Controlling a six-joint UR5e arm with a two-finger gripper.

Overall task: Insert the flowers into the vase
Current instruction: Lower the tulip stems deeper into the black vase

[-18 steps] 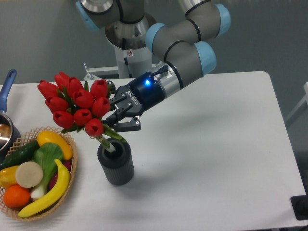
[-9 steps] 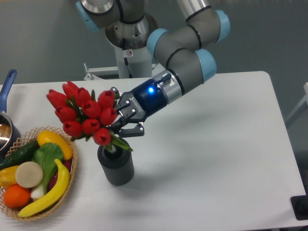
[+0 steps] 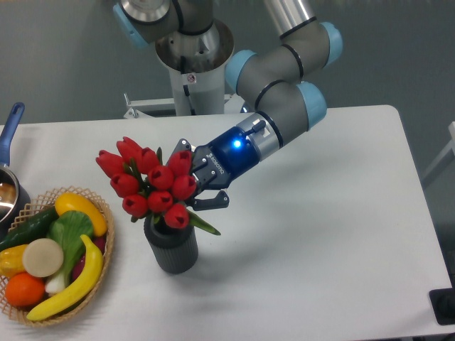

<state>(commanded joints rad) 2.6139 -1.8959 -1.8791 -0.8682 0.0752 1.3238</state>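
Observation:
The flowers (image 3: 151, 182), a tight bunch of red tulip buds with green stems and leaves, stand tilted to the left with their stems in the mouth of the vase (image 3: 171, 246). The vase is a small dark grey ribbed cylinder standing upright on the white table. My gripper (image 3: 199, 186) comes in from the upper right, just above and right of the vase. Its fingers sit behind the buds, apparently closed on the stems, though the buds hide the contact.
A wicker basket (image 3: 102, 264) of fruit and vegetables sits at the table's left front, close to the vase. A pot with a blue handle (image 3: 11, 124) is at the far left edge. The robot base (image 3: 192, 78) stands at the back.
My gripper has moved right with the flowers. The bunch has swung more upright and shifted right, so the buds now sit over the vase.

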